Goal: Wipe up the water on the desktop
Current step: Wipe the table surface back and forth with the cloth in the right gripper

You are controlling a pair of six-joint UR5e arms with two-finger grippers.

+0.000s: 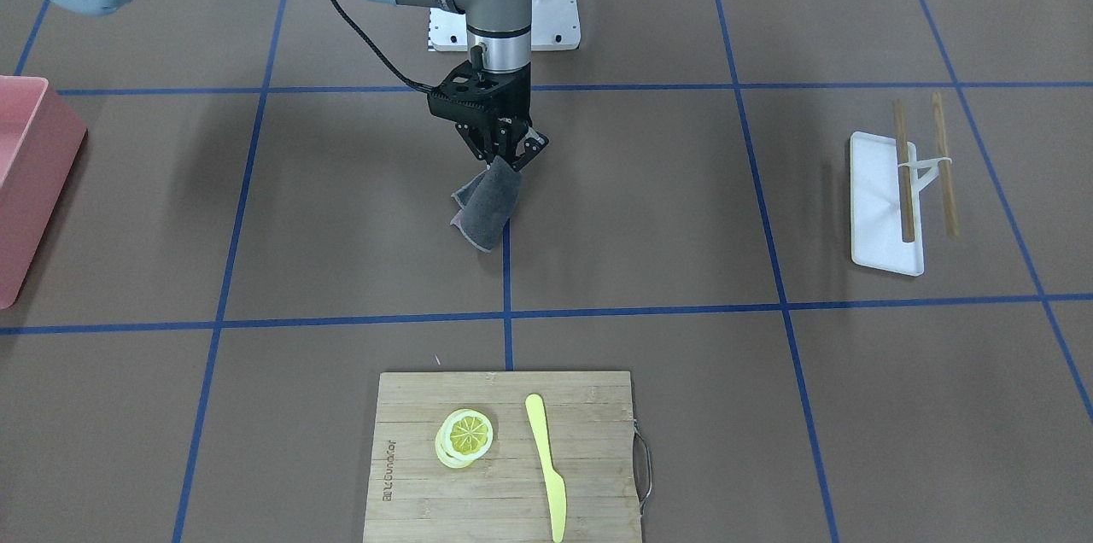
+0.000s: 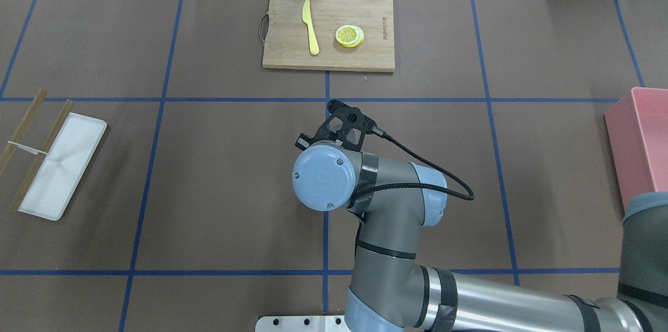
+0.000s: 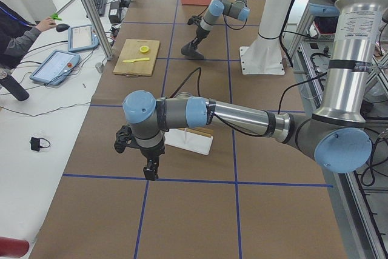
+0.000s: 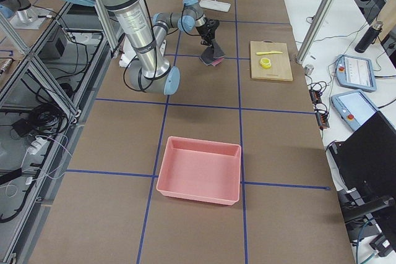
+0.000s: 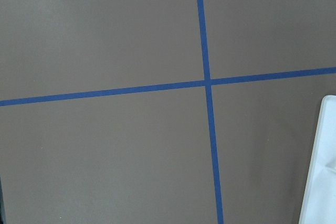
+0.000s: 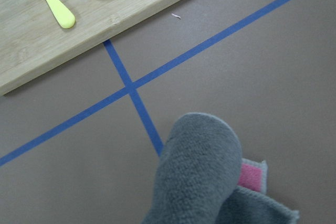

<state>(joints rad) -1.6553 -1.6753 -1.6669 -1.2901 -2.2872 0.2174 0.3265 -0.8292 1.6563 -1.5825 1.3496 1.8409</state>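
The desktop [image 1: 341, 210] is a wide brown surface crossed by blue tape lines. No water shows on it in any view. My right gripper [image 1: 505, 152] is shut on a grey cloth [image 1: 488, 206] with a pink inner side. The cloth hangs down over the central tape line, its lower end at or close to the desktop. The cloth fills the lower part of the right wrist view [image 6: 199, 171]. In the overhead view my right wrist [image 2: 326, 175] hides the cloth. My left gripper [image 3: 149, 169] shows only in the exterior left view, high over the desktop; I cannot tell whether it is open or shut.
A bamboo cutting board [image 1: 410, 475] with a lemon slice [image 1: 465, 436] and a yellow knife [image 1: 546, 462] lies beyond the cloth. A white stand [image 1: 871, 210] with two raised wooden bars is on my left. A pink bin [image 4: 201, 168] stands on my right.
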